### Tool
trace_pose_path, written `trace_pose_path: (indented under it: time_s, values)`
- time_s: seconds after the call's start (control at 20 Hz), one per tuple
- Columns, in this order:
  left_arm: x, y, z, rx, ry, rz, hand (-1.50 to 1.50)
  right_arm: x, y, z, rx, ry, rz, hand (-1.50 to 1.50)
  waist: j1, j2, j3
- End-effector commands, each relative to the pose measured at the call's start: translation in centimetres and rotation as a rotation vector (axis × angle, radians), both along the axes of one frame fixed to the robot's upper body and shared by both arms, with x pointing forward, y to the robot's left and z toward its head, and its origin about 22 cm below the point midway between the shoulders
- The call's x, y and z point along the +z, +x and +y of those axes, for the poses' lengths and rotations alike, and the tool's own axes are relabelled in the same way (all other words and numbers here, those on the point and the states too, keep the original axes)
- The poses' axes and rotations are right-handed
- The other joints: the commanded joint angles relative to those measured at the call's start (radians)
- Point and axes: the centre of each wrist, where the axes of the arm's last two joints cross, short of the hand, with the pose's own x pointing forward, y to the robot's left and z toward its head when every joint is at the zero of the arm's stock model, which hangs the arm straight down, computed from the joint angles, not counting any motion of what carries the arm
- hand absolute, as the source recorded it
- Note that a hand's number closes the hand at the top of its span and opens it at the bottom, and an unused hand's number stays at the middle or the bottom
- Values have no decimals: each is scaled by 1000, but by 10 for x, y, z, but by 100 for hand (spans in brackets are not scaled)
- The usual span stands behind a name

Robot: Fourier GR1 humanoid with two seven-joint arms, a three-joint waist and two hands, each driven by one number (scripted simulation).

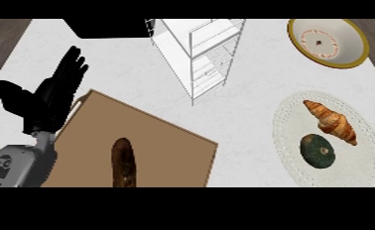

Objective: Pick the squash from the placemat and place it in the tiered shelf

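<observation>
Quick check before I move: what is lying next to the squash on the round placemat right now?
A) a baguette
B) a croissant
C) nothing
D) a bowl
B: a croissant lies on the same round placemat, just above and to the right of the dark green squash; the long dark loaf is on the brown board instead.

We note: counter (117,70) pale, marble-like, matt. Tiered shelf (201,55), far centre: white wire, looks like painted metal. Placemat (293,125), right: off-white, looks woven w/ textured rim. Squash (317,151): dark green, dull, mottled skin. Croissant (331,121): golden-brown, slightly glossy crust. Board (154,140), near left: tan, matt, wood- or card-like. Loaf (123,163): dark, rough crust. Bowl (344,50), far right: smooth, glazed look.
</observation>
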Motion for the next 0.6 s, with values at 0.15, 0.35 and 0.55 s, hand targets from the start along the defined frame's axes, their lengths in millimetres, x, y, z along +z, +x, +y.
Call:
trace_pose_path:
  time_s: [0.15, 0.35, 0.55]
  values:
    - [-9, -1, 2, 3, 14, 28, 0, 48, -34, -13, 185, -214, 164, -150, 0, -4, -2]
    - [6, 11, 13, 24, -2, 9, 0, 76, -34, 8, 294, -527, 386, -150, -12, -3, -5]
    - [-1, 9, -3, -4, -3, 14, 0, 128, -27, 23, 187, -984, 475, -150, 1, 0, -7]
